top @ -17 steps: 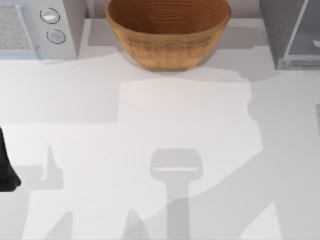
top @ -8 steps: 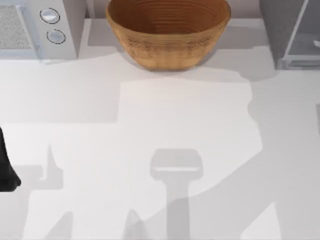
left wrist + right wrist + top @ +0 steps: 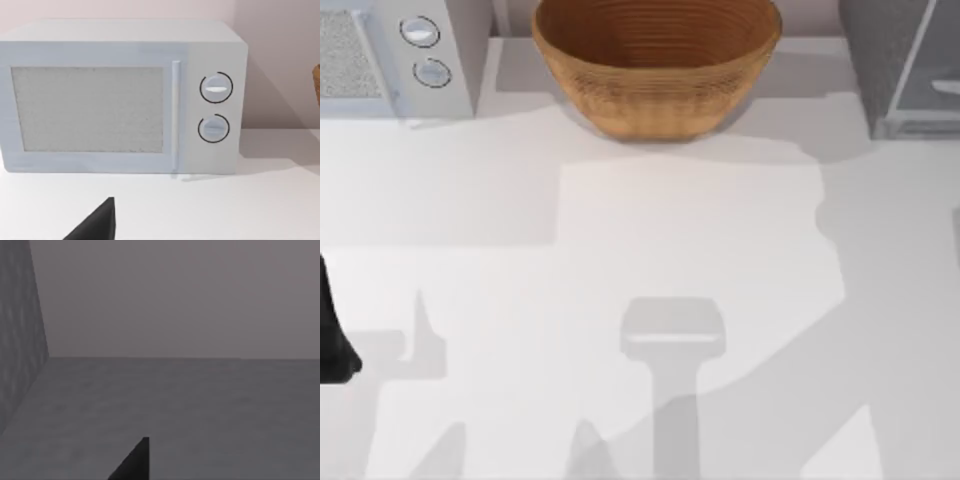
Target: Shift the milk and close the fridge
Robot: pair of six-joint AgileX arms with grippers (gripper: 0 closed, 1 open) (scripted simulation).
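Fridge (image 3: 880, 60) here is a large grey boxy unit with a speckled dark-grey side, tucked into the far right corner of the plain white surface (image 3: 670, 220). Its pale, glassy, light-framed door (image 3: 942, 70) looks to me like it's swung out rather than flush, so I'd say the closing part isn't done yet. Where the milk carton sits, I honestly can't tell from here.

The right end effector (image 3: 132, 465) is just a dark wedge over a dim, flat grey floor with a mottled grey wall (image 3: 20, 340) beside it. My guess is it's reaching inside the fridge, which would make sense if it's dealing with the milk in there. Apart or together? Can't tell.

The left arm (image 3: 332, 335) is parked at the left edge of the surface. Its left end effector (image 3: 95, 225) faces the light-grey microwave with two round knobs (image 3: 120, 100), well clear of the action, and I can't tell its state either.

Between the microwave and the fridge, at the back, sits a big round woven basket in warm brown (image 3: 655, 90), ribbed all the way round. Everything else is smooth, matte and boxy
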